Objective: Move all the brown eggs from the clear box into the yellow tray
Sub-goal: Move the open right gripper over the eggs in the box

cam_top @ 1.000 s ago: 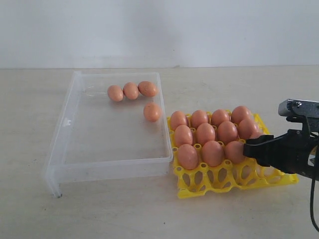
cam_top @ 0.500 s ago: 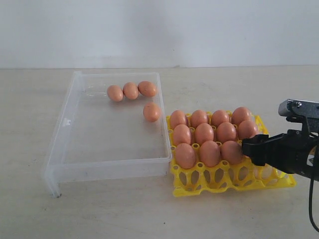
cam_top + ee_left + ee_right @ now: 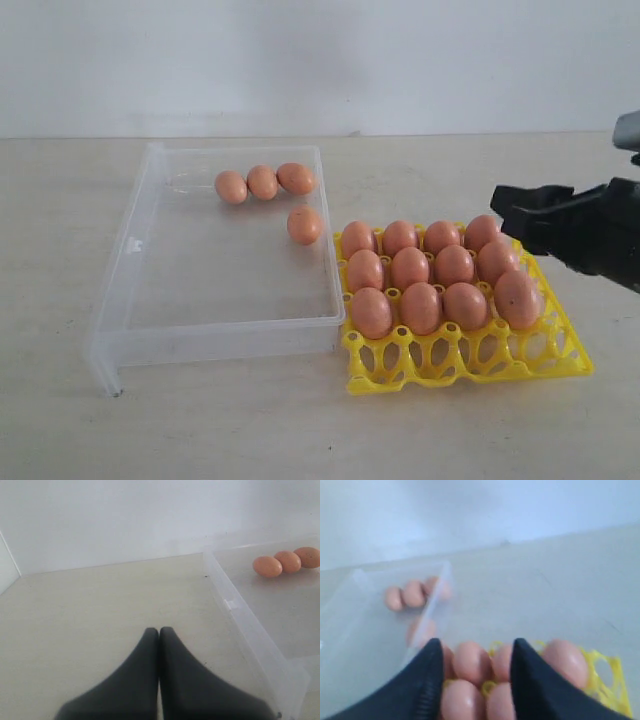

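Four eggs point(image 3: 263, 182) lie in the box point(image 3: 230, 340): three in a row at its far end, and a lone egg point(image 3: 305, 225) beside the wall nearest the tray point(image 3: 470, 376). The tray holds twelve, and its near row is unfilled. My right fingers point(image 3: 510, 205) hang spread and empty above the tray's far right corner. From them the lone egg lies at about nine o'clock, its long axis seemingly twelve-to-six, though that is hard to judge. My left fingers point(image 3: 159, 637) are pressed together on nothing, over the surface point(image 3: 100, 605) outside the box. I judge the right arm nearer.
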`<state>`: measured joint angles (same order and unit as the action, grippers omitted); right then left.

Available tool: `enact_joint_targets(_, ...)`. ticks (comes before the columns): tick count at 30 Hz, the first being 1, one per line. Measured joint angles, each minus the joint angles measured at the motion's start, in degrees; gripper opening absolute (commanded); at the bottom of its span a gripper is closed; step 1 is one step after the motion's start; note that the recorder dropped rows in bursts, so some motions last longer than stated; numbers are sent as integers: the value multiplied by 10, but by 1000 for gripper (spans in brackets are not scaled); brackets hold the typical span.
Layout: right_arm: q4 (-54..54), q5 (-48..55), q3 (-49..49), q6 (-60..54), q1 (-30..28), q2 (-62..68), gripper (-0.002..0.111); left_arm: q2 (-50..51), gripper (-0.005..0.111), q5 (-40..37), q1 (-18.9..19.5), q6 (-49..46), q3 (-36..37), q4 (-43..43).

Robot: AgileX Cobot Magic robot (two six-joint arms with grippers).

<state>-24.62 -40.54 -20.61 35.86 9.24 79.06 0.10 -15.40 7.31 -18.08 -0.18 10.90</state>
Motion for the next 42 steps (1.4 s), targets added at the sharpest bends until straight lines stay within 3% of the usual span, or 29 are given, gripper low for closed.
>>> enact_joint_targets(1, -16, -23, 0, 2, 0, -8, 0, 0, -4, 0, 0, 0, 0, 0)
enact_joint_targets(6, -110, -115, -46, 31, 12, -24, 0, 0, -4, 0, 0, 0, 0, 0)
enact_joint_targets(11, -127, -74, -160, 18, 87, -20, 0, 0, -4, 0, 0, 0, 0, 0)
enact_joint_targets(15, -146, 89, -279, 2, 170, 16, 0, 0, -4, 0, 0, 0, 0, 0)
enact_joint_targets(20, -212, 387, -406, -23, 288, 125, 0, 0, -4, 0, 0, 0, 0, 0)
enact_joint_targets(24, -204, 569, -498, -66, 344, 232, 0, 0, -4, 0, 0, 0, 0, 0)
enact_joint_targets(27, -122, 681, -594, -130, 359, 303, 0, 0, -4, 0, 0, 0, 0, 0)
enact_joint_targets(33, 145, 867, -809, -337, 342, 404, 0, 0, -4, 0, 0, 0, 0, 0)
enact_joint_targets(36, 194, 906, -898, -370, 340, 442, 9, 0, -4, 0, 0, 0, 0, 0)
enact_joint_targets(42, 211, 948, -969, -329, 340, 485, 43, 0, -4, 0, 0, 0, 0, 0)
